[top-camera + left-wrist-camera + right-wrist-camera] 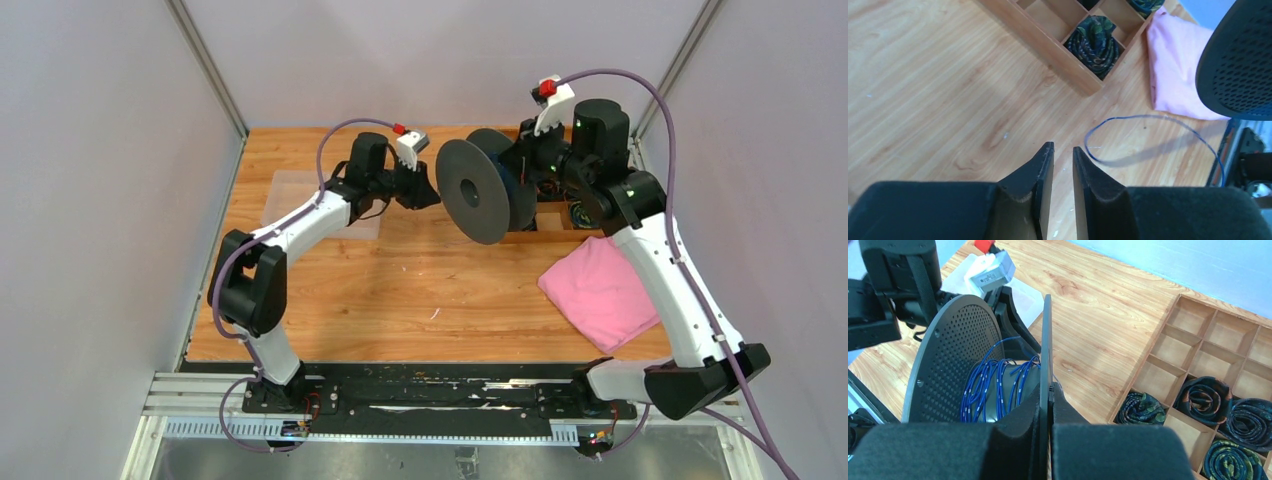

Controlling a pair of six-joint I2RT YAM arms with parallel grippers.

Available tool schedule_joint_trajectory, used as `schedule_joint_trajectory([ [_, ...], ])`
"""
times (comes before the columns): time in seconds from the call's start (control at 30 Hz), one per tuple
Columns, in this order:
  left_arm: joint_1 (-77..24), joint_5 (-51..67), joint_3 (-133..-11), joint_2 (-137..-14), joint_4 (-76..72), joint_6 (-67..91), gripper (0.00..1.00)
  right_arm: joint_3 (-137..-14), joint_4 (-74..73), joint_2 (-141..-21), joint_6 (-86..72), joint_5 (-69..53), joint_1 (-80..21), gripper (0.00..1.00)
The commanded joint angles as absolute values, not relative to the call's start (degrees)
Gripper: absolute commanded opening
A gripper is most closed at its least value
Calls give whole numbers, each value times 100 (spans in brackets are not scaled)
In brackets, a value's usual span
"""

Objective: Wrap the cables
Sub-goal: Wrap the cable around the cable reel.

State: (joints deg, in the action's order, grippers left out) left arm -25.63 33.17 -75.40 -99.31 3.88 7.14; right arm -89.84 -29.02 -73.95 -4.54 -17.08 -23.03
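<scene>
Above the table (400, 290), in the top view, the black spool (472, 190) was held on edge. The left gripper (428, 192) sat just left of the spool, and a pink cloth (598, 290) lay nearer the arm bases, to its right. The cable was too thin to make out there.

In the left wrist view, the left gripper (1063, 147) had its fingers slightly apart with nothing between them. A loose loop of cable (1148, 116) trailed over the wood and ran off toward the spool. Thin, limp and light, it would probably flop and slip, so a pinch on the free run close to the spool looked best. Beyond the loop, a wooden tray (1068, 65) held a rolled patterned cloth (1095, 42) in one compartment.

In the right wrist view, the right gripper (1049, 387) was clamped on the edge of one spool flange. Blue turns of cable (993, 385) lay around the hub. In the tray, right of the spool, the nearer compartments held rolls and the farther ones showed bare wood.
</scene>
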Motion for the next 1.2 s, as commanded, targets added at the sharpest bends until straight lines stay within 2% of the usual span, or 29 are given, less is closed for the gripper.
schedule_joint_trajectory([
  [0.0,-2573,3771,-7254,-10025,-786,1470,26,-9418,-2812,-7430,-677,-1696,-2215,0],
  [0.33,-2702,3942,-6550,-9767,-1485,1575,49,-9571,-2852,-7504,-668,-1687,-2216,1],
  [0.6,-2712,2858,-5625,-8965,-1484,429,64,-9825,-2975,-7532,-624,-1553,-2215,1],
  [0.7,-2707,2795,-5356,-8802,-1484,185,69,-9944,-3018,-7548,-628,-1520,-2215,1],
  [0.9,-2754,3584,-5223,-8926,-1956,321,79,-10095,-3058,-7579,-690,-1481,-2207,1],
  [1.17,-3115,4409,-4959,-9186,-3806,1147,82,-10086,-3059,-7609,-711,-1472,-2199,1],
])
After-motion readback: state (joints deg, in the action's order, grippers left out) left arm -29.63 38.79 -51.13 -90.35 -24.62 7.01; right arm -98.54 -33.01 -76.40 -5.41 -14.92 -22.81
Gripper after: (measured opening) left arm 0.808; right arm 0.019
